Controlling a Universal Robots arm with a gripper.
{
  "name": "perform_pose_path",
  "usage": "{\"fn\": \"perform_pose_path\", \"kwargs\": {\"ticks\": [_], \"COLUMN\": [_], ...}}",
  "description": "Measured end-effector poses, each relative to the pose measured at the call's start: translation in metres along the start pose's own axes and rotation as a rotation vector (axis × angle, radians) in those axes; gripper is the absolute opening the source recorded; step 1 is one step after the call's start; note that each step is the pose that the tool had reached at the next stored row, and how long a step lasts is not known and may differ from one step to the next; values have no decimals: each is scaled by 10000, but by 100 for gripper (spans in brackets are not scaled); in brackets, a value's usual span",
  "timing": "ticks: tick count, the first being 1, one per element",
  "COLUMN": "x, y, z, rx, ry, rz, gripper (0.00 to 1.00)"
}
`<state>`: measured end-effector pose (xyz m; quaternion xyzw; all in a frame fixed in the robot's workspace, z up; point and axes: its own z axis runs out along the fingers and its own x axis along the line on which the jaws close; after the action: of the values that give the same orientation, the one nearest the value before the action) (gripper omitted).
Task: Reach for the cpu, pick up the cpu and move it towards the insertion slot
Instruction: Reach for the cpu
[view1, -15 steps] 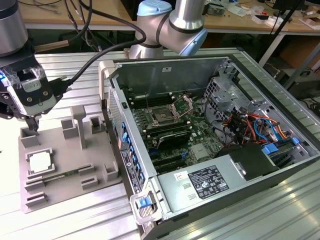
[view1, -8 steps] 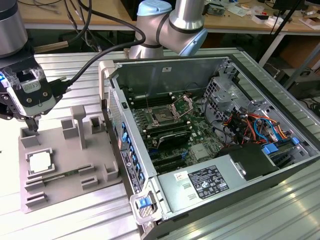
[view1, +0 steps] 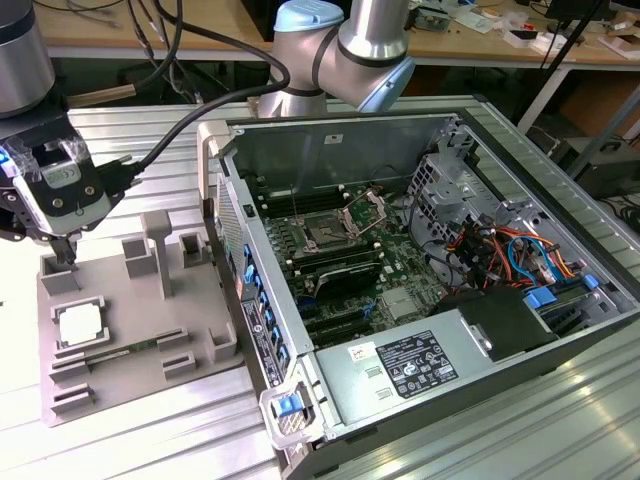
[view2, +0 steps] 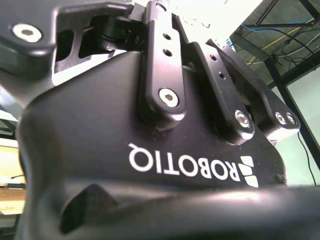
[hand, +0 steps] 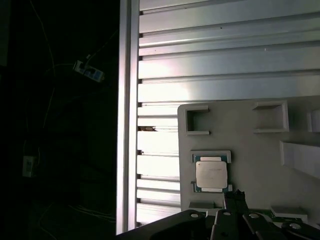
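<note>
In the exterior view, the gripper (view1: 67, 256) hangs over the far left corner of the grey tray (view1: 140, 300), near the cpu (view1: 80, 325) but apart from it. The cpu lies flat in its recess. The insertion slot (view1: 326, 235), its bracket raised, sits well apart to the right inside the open computer case (view1: 520, 150).

In the second wrist view, the gripper's black body does not show whether it is apart or together; I cannot tell.

In the first wrist view, the cpu (hand: 210, 175) rests in the tray (hand: 240, 135) just beside the gripper (hand: 235, 196).

I judge the reach unfinished, with lifting and carrying not yet done.
</note>
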<state>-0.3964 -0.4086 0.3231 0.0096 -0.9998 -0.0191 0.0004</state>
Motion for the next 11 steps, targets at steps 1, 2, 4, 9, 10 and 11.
{"fn": "perform_pose_path", "kwargs": {"ticks": [1, 2, 4, 9, 10, 11], "x": [1, 2, 4, 7, 8, 9], "y": [0, 0, 0, -1, -1, -1], "z": [3, 4, 8, 18, 20, 22], "rx": [0, 0, 0, 0, 0, 0], "ry": [0, 0, 0, 0, 0, 1], "rz": [0, 0, 0, 0, 0, 0], "gripper": [11, 11, 11, 11, 11, 11]}}
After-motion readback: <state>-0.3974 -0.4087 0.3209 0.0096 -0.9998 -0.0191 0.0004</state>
